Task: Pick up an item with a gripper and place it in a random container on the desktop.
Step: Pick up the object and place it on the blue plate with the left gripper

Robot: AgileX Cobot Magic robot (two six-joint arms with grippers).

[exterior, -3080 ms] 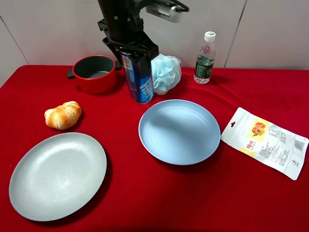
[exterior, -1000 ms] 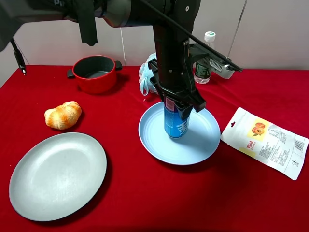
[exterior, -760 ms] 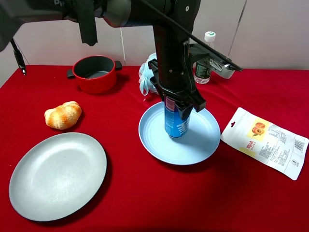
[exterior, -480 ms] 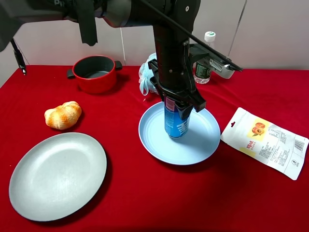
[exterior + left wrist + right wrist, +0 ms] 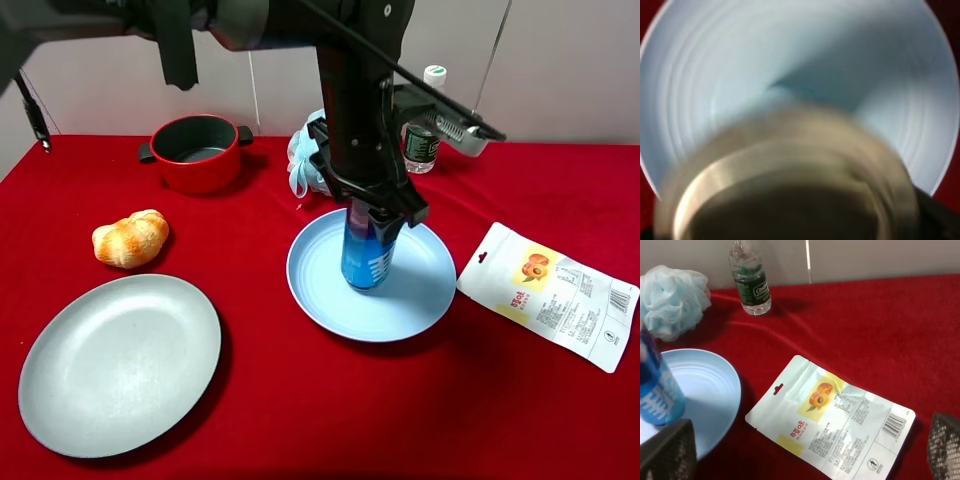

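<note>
Flanking can (image 5: pixel 366 255) on blue plate (image 5: pixel 400 325) mid-frame, left fingers (image 5: pixel 402 213): grip was unclear; should open wide, lift straight w/o tipping.

A tall slim blue drink can (image 5: pixel 367 258) with white lettering is seen standing nearly upright directly beneath the black two-fingered left gripper (image 5: pixel 377 212), its top flanked by the fingers; contact cannot be judged. It is set on a round light blue shallow plate (image 5: pixel 325 285), laid flat on the red-clothed desktop (image 5: pixel 300 400).
</note>
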